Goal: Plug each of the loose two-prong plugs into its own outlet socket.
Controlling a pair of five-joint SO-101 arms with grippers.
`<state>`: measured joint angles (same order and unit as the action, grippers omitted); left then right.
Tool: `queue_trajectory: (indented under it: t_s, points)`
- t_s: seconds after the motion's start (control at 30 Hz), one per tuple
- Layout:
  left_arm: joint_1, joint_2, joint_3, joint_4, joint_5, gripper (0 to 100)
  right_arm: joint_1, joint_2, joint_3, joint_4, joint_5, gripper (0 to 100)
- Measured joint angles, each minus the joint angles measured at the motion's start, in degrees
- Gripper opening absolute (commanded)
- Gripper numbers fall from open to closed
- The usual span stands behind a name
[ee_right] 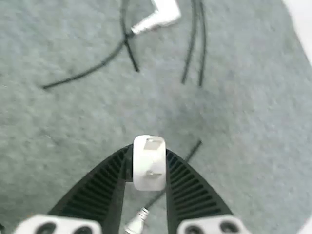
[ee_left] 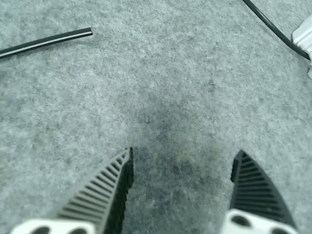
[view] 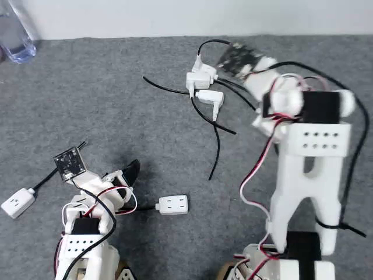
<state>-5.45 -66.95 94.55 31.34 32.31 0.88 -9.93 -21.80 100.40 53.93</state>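
Grey felt (view: pixel 87 105) under everything. Right gripper (ee_right: pixel 148 151) closed narrow on a white two-prong plug (ee_right: pixel 148 170), pinched by its sides between the ribbed black fingers (ee_right: pixel 105 187), both metal prongs turned toward the wrist camera. Just beneath the held plug, a thin black lead (ee_right: pixel 187 152) ending in another white plug. Farther ahead of that gripper, a third white plug (ee_right: pixel 158 17) lying on the felt among loose black cables (ee_right: pixel 85 73). From above, a white plug block (view: pixel 201 76) and an angled white plug (view: pixel 211 99) crowded together just ahead of the right arm (view: pixel 312 146); no telling there the held one from the loose ones.

Left gripper (ee_left: pixel 185 151) spread wide, holding nothing, tips low over bare felt. Ahead of it and off to one side, the cut end of a black cable (ee_left: pixel 73 35). Near that gripper, on the side toward the right arm, a white socket (view: pixel 173 204) flat on the felt, slots up, unplugged, apart from the fingers. On the opposite side, well beyond the left arm (view: pixel 87 233), a second white socket (view: pixel 17 202) at the end of its own black cord (view: pixel 42 185), likewise unplugged. Held plug well apart from both sockets. Far from both grippers, at the back corner, a clear bottle (view: pixel 14 35).
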Motion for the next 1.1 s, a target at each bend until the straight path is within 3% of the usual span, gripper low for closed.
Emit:
queue_trajectory:
  t_s: [0.13,0.3,0.73,1.0,1.1]
  points:
    - [0.0,0.0,0.0,0.0,0.0,31,3.9,1.6,-2.4,0.0,1.5,0.9]
    - [0.0,0.0,0.0,0.0,0.0,31,3.5,4.0,1.3,-0.2,2.0,0.9]
    - [0.0,0.0,0.0,0.0,0.0,31,-4.5,4.8,40.3,-24.4,1.8,0.9]
    - [0.0,0.0,0.0,0.0,0.0,31,-9.9,4.7,56.1,-29.8,2.0,1.3]
    - [0.0,0.0,0.0,0.0,0.0,31,-9.7,4.7,59.3,-30.5,2.0,9.1]
